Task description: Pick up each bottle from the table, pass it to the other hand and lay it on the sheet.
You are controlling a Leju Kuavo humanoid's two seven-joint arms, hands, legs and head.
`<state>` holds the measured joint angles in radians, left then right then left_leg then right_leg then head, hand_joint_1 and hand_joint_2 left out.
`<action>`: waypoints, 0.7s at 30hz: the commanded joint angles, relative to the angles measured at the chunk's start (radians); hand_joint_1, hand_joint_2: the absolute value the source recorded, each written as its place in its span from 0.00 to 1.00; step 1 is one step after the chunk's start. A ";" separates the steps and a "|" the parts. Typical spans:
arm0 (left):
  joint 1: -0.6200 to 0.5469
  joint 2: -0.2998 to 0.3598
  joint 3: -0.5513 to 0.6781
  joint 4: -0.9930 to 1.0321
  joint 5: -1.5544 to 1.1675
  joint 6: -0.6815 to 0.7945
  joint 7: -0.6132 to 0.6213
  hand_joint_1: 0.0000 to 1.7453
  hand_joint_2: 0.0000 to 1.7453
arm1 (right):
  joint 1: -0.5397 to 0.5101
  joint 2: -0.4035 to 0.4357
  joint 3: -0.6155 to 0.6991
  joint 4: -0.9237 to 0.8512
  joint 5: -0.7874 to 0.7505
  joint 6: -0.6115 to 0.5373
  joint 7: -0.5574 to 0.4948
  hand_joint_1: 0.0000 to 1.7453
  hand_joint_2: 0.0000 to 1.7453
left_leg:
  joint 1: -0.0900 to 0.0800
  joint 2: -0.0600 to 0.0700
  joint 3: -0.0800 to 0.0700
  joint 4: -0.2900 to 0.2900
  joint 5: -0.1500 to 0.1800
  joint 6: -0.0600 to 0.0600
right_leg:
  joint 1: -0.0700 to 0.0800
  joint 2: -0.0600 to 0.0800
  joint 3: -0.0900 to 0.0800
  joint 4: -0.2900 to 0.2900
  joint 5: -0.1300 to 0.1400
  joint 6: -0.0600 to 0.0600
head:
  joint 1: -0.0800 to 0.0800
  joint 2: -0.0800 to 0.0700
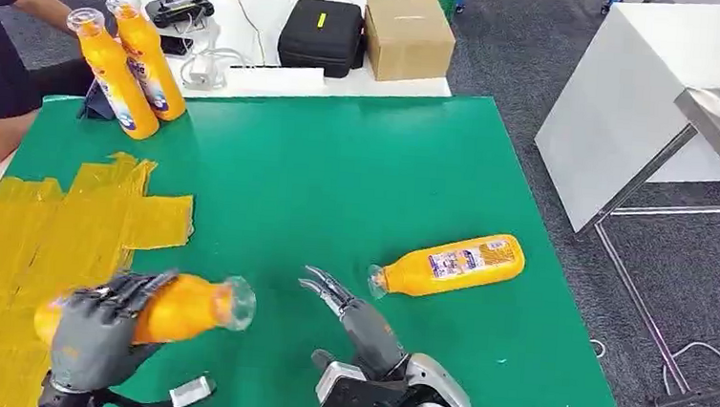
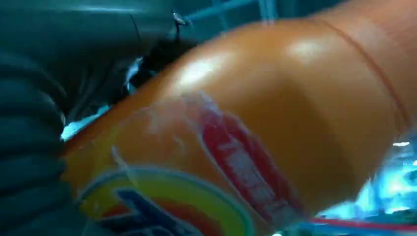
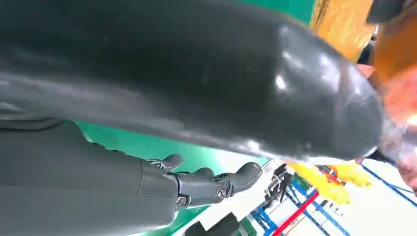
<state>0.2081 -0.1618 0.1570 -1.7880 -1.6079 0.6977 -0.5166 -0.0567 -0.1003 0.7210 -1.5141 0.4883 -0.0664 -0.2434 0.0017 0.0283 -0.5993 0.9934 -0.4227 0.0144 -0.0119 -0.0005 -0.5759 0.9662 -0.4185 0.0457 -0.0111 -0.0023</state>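
A big green mat (image 1: 358, 175) covers the table, with a crinkly yellow sheet (image 1: 38, 229) on its left. The left hand (image 1: 98, 334) holds a smooth orange bottle (image 1: 186, 308) well above the mat. The right hand (image 1: 353, 318) holds nothing, fingers apart. Another bottle (image 1: 452, 265) lies flat to its right. The floor (image 1: 559, 45) is grey carpet.

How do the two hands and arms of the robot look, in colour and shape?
The left hand has a matte grey cover and darker fingers. The right hand is slim, with dark segmented fingers showing small screws, a thick glossy grey thumb, and a silver rounded forearm behind it.
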 commanded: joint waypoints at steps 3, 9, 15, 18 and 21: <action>0.009 0.112 0.371 0.126 0.037 0.000 -0.040 1.00 1.00 | -0.044 -0.053 0.012 0.008 -0.034 0.010 -0.013 0.00 0.00 | 0.000 0.001 0.006 -0.002 -0.001 -0.001 | 0.000 0.002 0.004 0.000 -0.001 -0.002 | 0.001 0.000; -0.385 0.701 -0.702 0.637 0.037 -0.093 1.103 1.00 1.00 | -0.070 -0.045 0.021 0.024 -0.051 0.025 -0.003 0.00 0.00 | 0.001 -0.026 -0.004 -0.002 0.007 -0.003 | 0.001 -0.025 0.003 0.002 -0.003 -0.003 | 0.000 0.000; -0.387 0.698 -0.934 0.644 0.037 -0.090 1.215 1.00 1.00 | -0.070 -0.045 0.021 0.024 -0.054 0.026 -0.001 0.00 0.00 | 0.000 -0.013 -0.001 -0.003 0.008 -0.006 | 0.000 -0.012 -0.014 0.000 0.002 -0.008 | -0.004 0.000; -0.387 0.698 -0.934 0.644 0.037 -0.090 1.215 1.00 1.00 | -0.070 -0.045 0.021 0.024 -0.054 0.026 -0.001 0.00 0.00 | 0.003 -0.007 -0.001 -0.002 0.008 -0.006 | 0.003 -0.004 -0.009 0.000 0.004 -0.008 | -0.002 0.000; -0.381 0.695 -0.948 0.636 0.037 -0.132 1.215 1.00 1.00 | -0.069 -0.047 0.024 0.023 -0.053 0.026 -0.002 0.00 0.00 | 0.003 -0.006 -0.001 -0.002 0.007 -0.006 | 0.003 -0.004 -0.009 0.000 0.004 -0.008 | -0.002 0.000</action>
<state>-0.0806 0.3687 -0.2018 -1.3472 -1.5721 0.6092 0.8088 -0.0948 -0.1308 0.7252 -1.5190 0.4376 -0.0450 -0.2472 0.0046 0.0205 -0.6047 0.9926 -0.4137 0.0080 -0.0088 -0.0070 -0.5795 0.9692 -0.4138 0.0384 -0.0130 -0.0023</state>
